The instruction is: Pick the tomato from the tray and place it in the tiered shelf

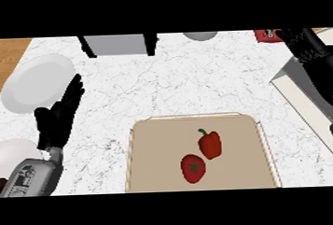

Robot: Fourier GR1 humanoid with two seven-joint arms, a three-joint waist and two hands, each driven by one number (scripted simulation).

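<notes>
The tray (157,142) sat closest to the robot, in the middle of the white counter (195,80). The tomato (193,168) lay on the tray, near its close edge. It looked a bit longer than it was wide, and its long way pointed away from the robot. A red pepper (210,144) lay just beside it, a little farther back and to the right. They looked very close, maybe touching.

The left hand (58,119) was over the counter, left of the tray. Its fingers were straight and pointed up, and it held nothing. From those fingers, the tomato lay off to the right and closer to the robot. A white plate (9,157) showed under the left arm. Another white plate (37,84) lay farther back on the left.

The right hand (301,40) was far back at the right, close to a small red thing (265,35). I could not tell if that hand was open or shut. It was well apart from the tomato.

So the left hand looked nearer to the tomato. It would need to come right and back toward the robot, and keep off the pepper.

At the far edge stood a grey box on black legs, which I think was the tiered shelf (119,43). A grey round thing (201,35) sat to its right.
</notes>
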